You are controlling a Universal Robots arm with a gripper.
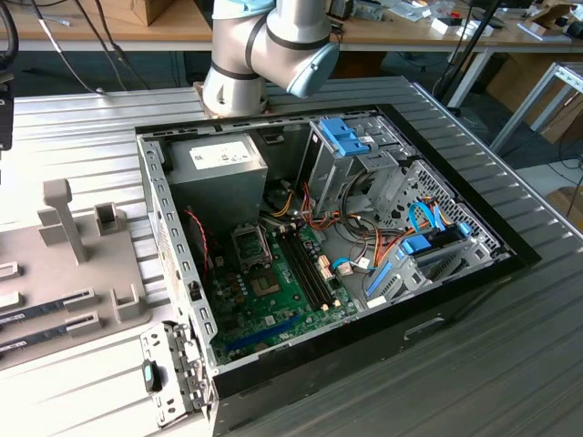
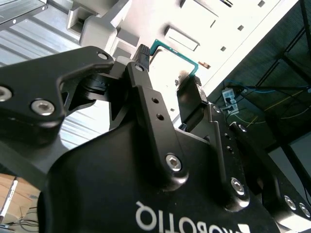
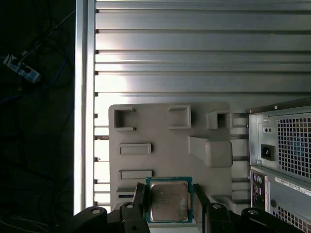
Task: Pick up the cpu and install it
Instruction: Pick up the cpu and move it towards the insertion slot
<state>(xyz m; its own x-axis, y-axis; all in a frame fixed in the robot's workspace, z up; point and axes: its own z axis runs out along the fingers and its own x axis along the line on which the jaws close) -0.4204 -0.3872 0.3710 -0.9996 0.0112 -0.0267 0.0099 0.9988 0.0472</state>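
cpu (image 3: pixel 168 201) in gripper (image 2: pixel 168 65), abv grey tray (image 3: pixel 160 131)

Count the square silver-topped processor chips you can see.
1. The square, silver-grey, green-edged cpu is clamped in the black pincer above the pale grey plastic tray, in both wrist views. Another could lie hidden inside the open black computer case.

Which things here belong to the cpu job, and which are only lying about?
For the job: cpu, held in the tool; socket in the open computer case.
Lying about: grey tray, power supply box, cables.
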